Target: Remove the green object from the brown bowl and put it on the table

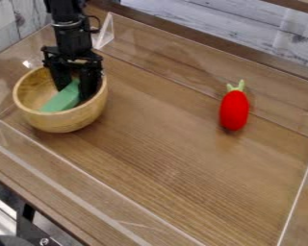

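- Wooden table (157, 173), its bare grain nearest.
- Brown bowl (61, 122) at the left.
- Green block (64, 99) inside the bowl, leaning.
- Black gripper (73, 85) above, fingers together on the block's far end.
- Red strawberry-shaped thing (234, 110) well apart, right of the bowl in view.

Wood-grain table (169, 163), brown bowl (85, 118), red strawberry-shaped thing (234, 110)
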Robot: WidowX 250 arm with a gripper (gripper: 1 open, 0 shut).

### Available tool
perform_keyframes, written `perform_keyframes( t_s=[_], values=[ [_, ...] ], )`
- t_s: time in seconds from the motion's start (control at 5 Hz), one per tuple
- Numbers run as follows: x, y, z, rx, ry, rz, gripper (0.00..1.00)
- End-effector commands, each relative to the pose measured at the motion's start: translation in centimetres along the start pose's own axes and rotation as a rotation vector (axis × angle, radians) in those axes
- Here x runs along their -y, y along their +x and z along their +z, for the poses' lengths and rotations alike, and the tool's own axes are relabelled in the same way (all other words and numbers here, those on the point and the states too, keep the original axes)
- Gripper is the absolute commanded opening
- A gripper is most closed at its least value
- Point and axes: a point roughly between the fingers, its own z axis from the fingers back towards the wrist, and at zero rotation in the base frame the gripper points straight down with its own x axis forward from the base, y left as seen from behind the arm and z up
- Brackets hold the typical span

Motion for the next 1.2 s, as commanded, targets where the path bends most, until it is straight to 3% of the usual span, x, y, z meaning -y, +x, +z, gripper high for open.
perform_keyframes(
  t_s=[0.0,0.4,1.0],
  values=[
    [-0.1,0.5,1.6,0.044,0.007,0.001,0.0],
    [0.7,0.2,4.0,0.081,-0.001,0.015,0.0],
    [1.5,-0.2,5.8,0.103,-0.008,0.029,0.0]
  ],
)
